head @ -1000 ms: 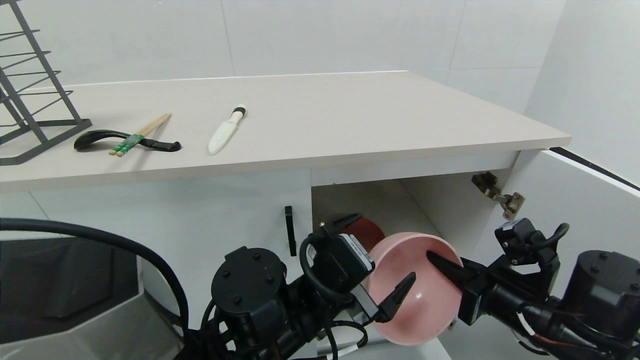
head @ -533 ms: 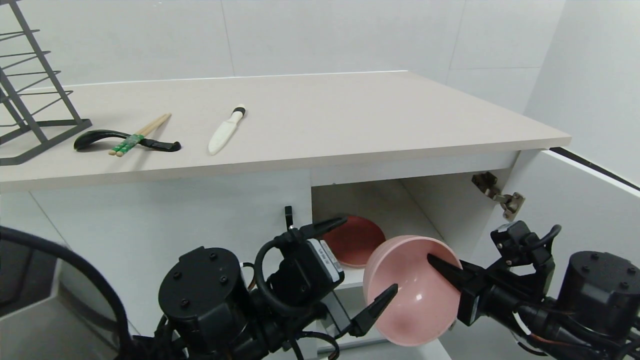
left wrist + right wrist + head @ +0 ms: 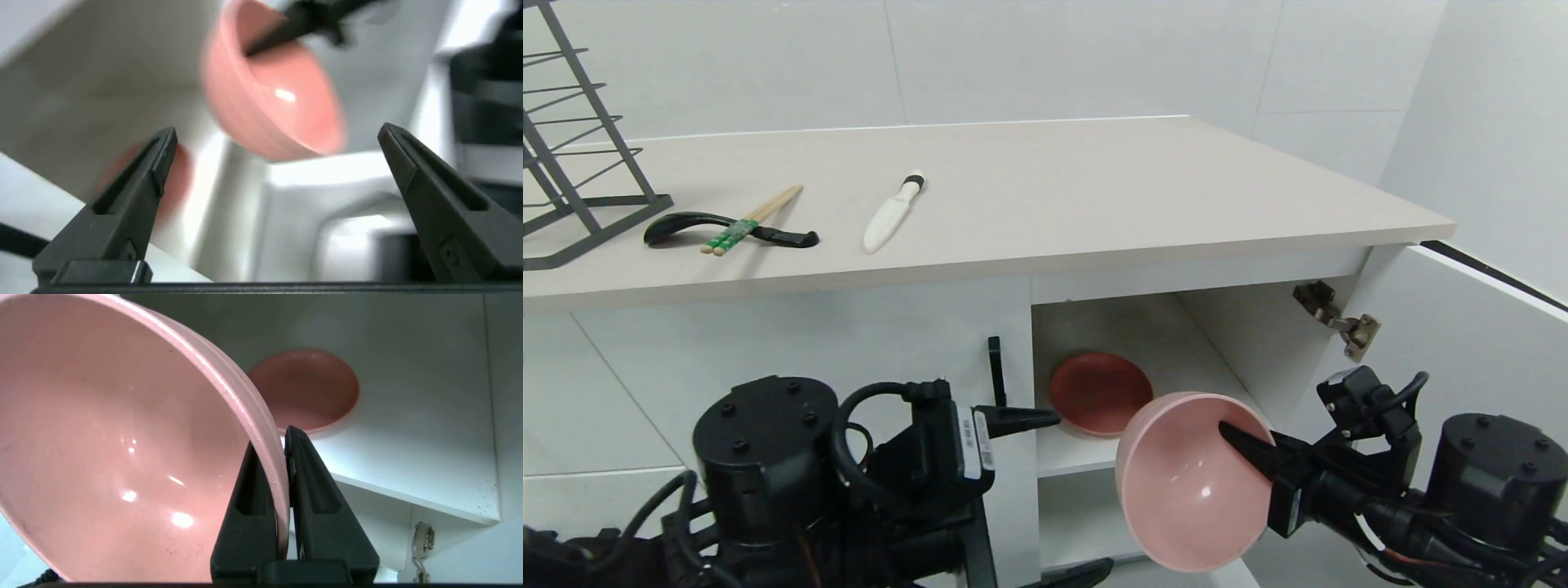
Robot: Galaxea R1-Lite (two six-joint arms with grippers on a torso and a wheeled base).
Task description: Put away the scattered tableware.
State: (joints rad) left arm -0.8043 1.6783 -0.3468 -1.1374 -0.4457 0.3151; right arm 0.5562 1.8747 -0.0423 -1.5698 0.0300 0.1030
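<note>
Jaws: right gripper clamped on tipped, robot-facing pink bowl rim; left gripper apart.

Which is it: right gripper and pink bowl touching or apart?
Touching. Right wrist view: the right gripper pinches the pink bowl at its rim, jaws either side.

A dark wire rack stands at the left of the beige countertop, before a white tiled wall.
</note>
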